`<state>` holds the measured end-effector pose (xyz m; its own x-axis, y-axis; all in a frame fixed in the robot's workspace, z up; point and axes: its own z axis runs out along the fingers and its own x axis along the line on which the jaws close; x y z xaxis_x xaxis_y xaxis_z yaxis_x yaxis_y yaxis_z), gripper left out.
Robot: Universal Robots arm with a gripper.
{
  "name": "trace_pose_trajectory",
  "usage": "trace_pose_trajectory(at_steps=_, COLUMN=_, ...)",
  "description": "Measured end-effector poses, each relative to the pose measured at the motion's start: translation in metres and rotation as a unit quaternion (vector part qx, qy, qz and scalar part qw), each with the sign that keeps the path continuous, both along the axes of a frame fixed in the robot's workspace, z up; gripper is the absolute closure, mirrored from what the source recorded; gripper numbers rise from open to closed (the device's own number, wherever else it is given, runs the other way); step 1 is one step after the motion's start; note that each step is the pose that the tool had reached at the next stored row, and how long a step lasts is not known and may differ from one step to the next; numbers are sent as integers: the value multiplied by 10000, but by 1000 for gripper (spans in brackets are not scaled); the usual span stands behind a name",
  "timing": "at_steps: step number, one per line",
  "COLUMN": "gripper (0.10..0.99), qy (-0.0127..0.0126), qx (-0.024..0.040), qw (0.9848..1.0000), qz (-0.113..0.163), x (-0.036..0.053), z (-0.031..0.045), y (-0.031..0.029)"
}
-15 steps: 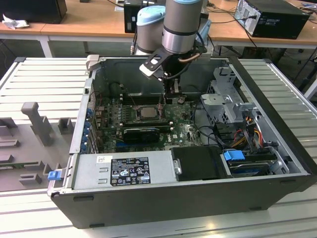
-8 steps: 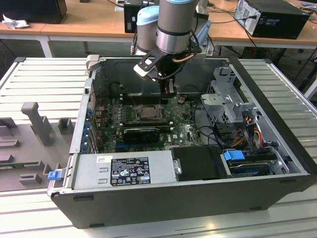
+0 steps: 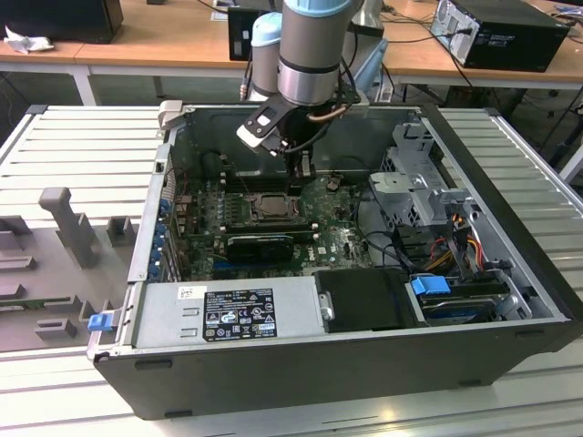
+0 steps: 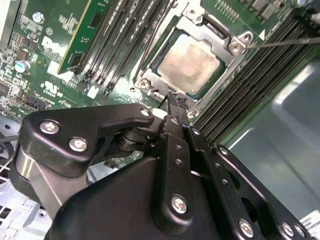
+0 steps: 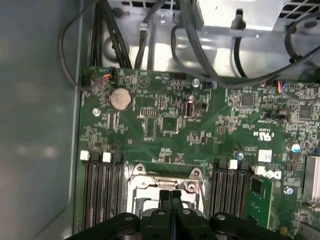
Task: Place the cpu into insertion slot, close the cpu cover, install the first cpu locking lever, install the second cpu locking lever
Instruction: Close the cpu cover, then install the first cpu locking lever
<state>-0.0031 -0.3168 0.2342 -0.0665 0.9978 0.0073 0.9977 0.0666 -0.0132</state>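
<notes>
My fingers (image 4: 175,107) are pressed together, tip just beside the cpu cover (image 4: 229,62), which lies shut over the cpu (image 4: 192,62) seated in its insertion slot (image 4: 205,91), so I judge the locking step wants a steady, square push clear of the chip.

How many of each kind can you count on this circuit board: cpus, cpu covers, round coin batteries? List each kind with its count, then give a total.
cpu: 1
cpu cover: 1
coin battery: 1
Total: 3
</notes>
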Motion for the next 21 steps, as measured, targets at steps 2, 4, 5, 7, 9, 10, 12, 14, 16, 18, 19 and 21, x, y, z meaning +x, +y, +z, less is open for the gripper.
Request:
trace_pose_trajectory(at_steps=2, gripper=980, qy=0, qx=0, qw=10000, qz=1, x=-24, z=-2, y=5)
trace_pose_trajectory(at_steps=4, gripper=980, qy=0, qx=0, qw=10000, qz=2, x=-62, z=-2, y=7)
trace_pose_trajectory(at_steps=5, gripper=980, qy=0, qx=0, qw=10000, qz=2, x=-86, z=-3, y=8)
trace_pose_trajectory(at_steps=7, gripper=980, qy=0, qx=0, qw=10000, qz=1, x=-116, z=-3, y=9)
trace_pose_trajectory(at_steps=9, gripper=980, qy=0, qx=1, qw=10000, qz=1, x=-132, z=-3, y=10)
trace_pose_trajectory(at_steps=10, gripper=980, qy=0, qx=1, qw=10000, qz=2, x=-136, z=-3, y=10)
trace_pose_trajectory(at_steps=12, gripper=980, qy=0, qx=1, qw=10000, qz=1, x=-148, z=-3, y=10)
trace_pose_trajectory(at_steps=14, gripper=980, qy=0, qx=1, qw=10000, qz=2, x=-170, z=-3, y=10)
trace_pose_trajectory(at_steps=16, gripper=980, qy=0, qx=1, qw=10000, qz=2, x=-192, z=-3, y=10)
trace_pose_trajectory(at_steps=18, gripper=980, qy=0, qx=1, qw=10000, qz=1, x=-211, z=-3, y=10)
trace_pose_trajectory(at_steps=19, gripper=980, qy=0, qx=1, qw=10000, qz=2, x=-211, z=-3, y=10)
trace_pose_trajectory(at_steps=21, gripper=980, qy=0, qx=0, qw=10000, qz=1, x=-212, z=9, y=9)
